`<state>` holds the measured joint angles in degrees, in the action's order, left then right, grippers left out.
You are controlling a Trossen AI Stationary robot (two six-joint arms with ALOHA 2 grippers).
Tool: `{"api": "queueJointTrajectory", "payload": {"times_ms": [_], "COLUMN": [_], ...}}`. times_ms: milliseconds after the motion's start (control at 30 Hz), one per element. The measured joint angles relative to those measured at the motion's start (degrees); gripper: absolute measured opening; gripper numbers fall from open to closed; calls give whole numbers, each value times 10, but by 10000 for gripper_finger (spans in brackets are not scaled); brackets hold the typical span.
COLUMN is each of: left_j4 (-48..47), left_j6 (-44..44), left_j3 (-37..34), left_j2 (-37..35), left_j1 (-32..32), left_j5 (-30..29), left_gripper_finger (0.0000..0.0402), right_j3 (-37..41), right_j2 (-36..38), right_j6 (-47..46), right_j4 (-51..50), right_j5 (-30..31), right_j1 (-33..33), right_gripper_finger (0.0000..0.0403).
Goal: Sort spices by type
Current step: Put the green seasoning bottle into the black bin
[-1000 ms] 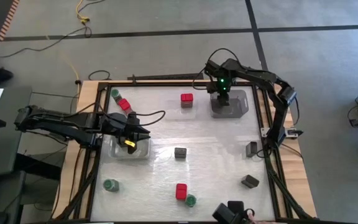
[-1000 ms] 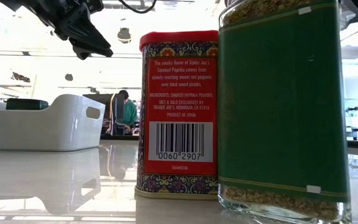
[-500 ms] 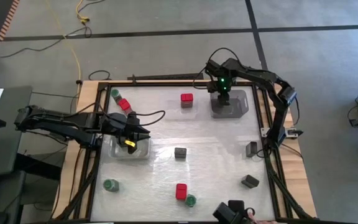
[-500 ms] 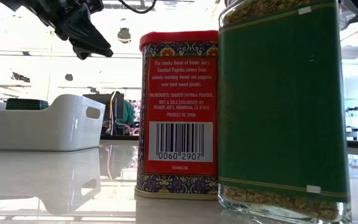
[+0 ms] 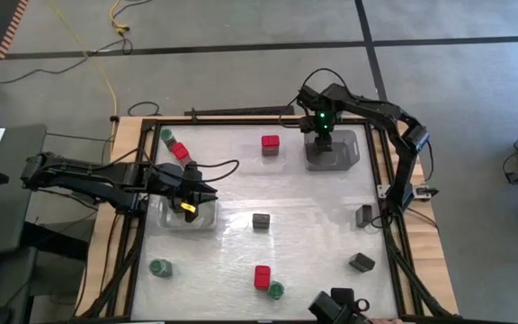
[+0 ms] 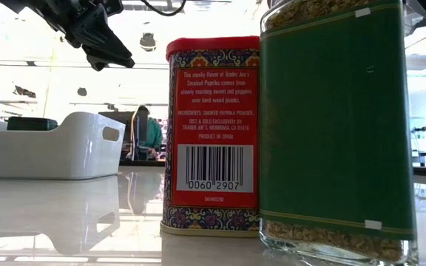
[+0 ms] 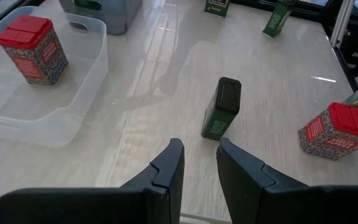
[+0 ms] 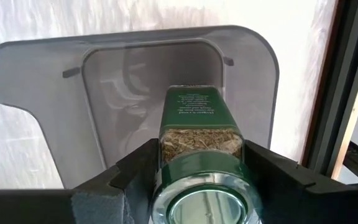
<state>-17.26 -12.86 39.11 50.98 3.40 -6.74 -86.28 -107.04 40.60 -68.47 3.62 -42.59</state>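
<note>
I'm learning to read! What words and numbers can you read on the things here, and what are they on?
On the red tin, low view:
"Smoked Paprika"
"TRADER JOE'S"
"PRODUCT OF SPAIN"
"0060 2907", under the barcode
The tin's other small lines are too blurred to read.
The green jar in the right wrist view has a label with print too small to read.
The dark tin and the red tins in the left wrist view: labels too small to read.

A clear tray [image 5: 207,219] sits on the table's [image 5: 313,236] left half, and a grey tray [image 5: 352,153] stands near the far right corner. A yellow cable [image 5: 106,81] trails over the grey floor [image 5: 241,22] beyond the table, crossing a dark floor line [image 5: 196,47]. In the low view, a person [image 6: 148,134] in a green top stands in the bright room behind the clear tray.
</note>
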Motion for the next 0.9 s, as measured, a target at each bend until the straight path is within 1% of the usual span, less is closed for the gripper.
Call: {"api": "queueJointTrajectory", "payload": {"times_ms": [333,567,900], "left_j4": [0,0,0], "left_j6": [0,2,0], "left_j3": [0,0,0], "left_j2": [0,0,0], "left_j1": [0,0,0], "left_j5": [-4,-20,-22], "left_gripper_finger": [86,86,86], "right_j3": [0,0,0], "right_j2": [0,0,0], "right_j6": [2,4,4], "right_j4": [1,1,-2], "right_j5": [8,8,8], "right_j1": [0,0,0], "right_gripper_finger": [248,249,249]}}
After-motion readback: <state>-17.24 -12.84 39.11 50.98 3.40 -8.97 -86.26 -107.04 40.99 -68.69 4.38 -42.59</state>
